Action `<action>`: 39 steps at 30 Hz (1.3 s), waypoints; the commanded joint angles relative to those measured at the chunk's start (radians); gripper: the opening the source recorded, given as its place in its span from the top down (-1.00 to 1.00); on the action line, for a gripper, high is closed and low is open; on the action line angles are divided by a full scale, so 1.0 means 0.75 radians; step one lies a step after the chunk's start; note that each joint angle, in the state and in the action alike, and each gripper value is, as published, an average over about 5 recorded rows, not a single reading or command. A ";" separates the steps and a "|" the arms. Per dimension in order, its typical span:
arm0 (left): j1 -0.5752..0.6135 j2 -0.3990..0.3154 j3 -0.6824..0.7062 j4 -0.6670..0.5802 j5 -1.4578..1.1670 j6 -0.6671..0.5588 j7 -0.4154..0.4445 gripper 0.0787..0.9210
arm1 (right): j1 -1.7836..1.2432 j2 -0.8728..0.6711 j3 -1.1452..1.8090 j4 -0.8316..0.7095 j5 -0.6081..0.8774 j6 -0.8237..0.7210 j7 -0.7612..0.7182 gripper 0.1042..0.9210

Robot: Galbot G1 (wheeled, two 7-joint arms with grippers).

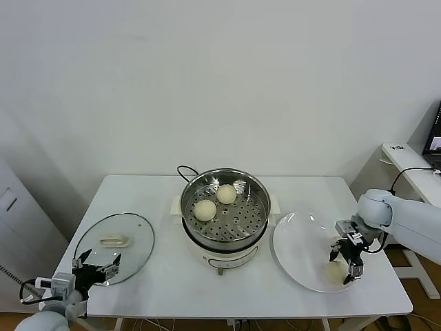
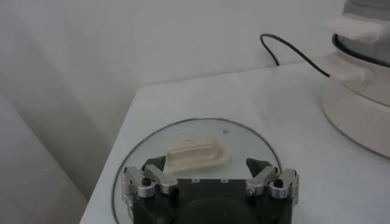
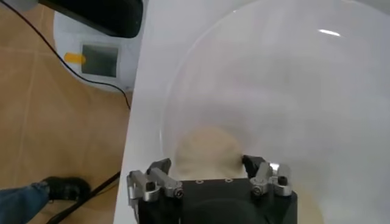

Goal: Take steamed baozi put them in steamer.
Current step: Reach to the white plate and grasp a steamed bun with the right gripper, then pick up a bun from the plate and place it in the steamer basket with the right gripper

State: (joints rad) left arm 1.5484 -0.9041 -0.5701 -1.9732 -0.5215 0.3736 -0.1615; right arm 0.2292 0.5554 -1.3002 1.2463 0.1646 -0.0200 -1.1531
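Fingers of my right gripper (image 3: 207, 167) stand spread around a steamed baozi (image 1: 335, 273) lying at the near edge of the white plate (image 1: 296, 248), right of the steamer (image 1: 225, 214). My left gripper (image 1: 96, 265) hovers over the near rim of the glass lid (image 1: 131, 231), fingers spread, holding nothing. Farther back on the worktop (image 1: 158, 193), two baozi (image 1: 204, 209) sit on the steamer's perforated tray.

Right gripper (image 3: 209, 165) jaws (spread wide) flank a baozi (image 3: 207, 148) on the plate (image 3: 292, 79).
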 commanded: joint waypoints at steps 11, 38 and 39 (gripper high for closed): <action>-0.010 0.013 0.008 -0.001 0.000 0.002 -0.001 -0.77 | 0.434 0.056 -0.061 0.010 0.177 0.031 -0.009 0.23; 0.006 0.021 0.007 -0.009 0.000 -0.003 0.000 -0.77 | 0.462 0.790 0.256 -0.068 0.134 0.839 -0.153 0.22; 0.005 0.021 0.007 -0.008 0.000 -0.003 0.000 -0.77 | 0.454 0.802 0.256 -0.059 0.109 0.874 -0.151 0.22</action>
State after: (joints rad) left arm 1.5530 -0.8885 -0.5644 -1.9810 -0.5213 0.3727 -0.1617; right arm 0.5768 0.9854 -1.1485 1.1881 0.3221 0.4005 -1.2483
